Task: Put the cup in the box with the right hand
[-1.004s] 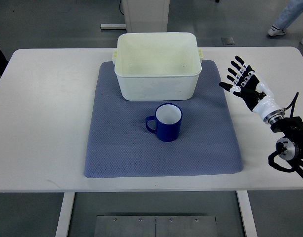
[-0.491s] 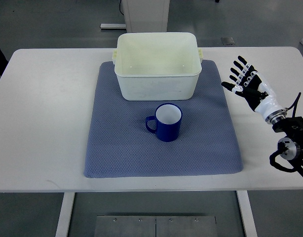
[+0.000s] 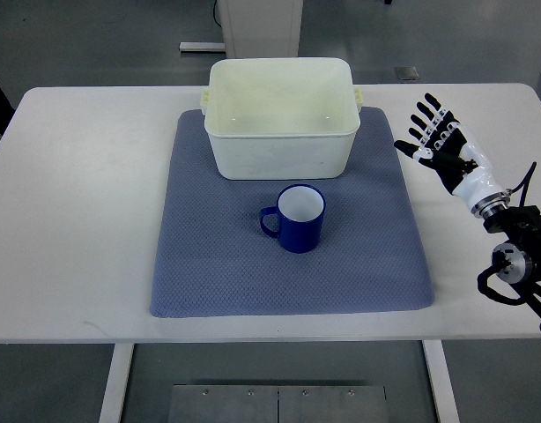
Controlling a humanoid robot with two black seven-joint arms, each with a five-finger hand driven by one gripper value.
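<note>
Here, nothing of the task looks done: the dark blue enamel cup (image 3: 294, 218) stands upright on the grey-blue woven mat (image 3: 209, 256), just in front of the cream plastic box (image 3: 281, 152). My right hand (image 3: 440, 147) hovers well apart, fingers spread and empty; grasp, lift and placement remain.

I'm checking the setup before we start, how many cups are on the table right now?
1. The blue cup stands upright on the gray mat, just in front of the white box, handle pointing left. The box looks empty, so none seems hidden.
</note>
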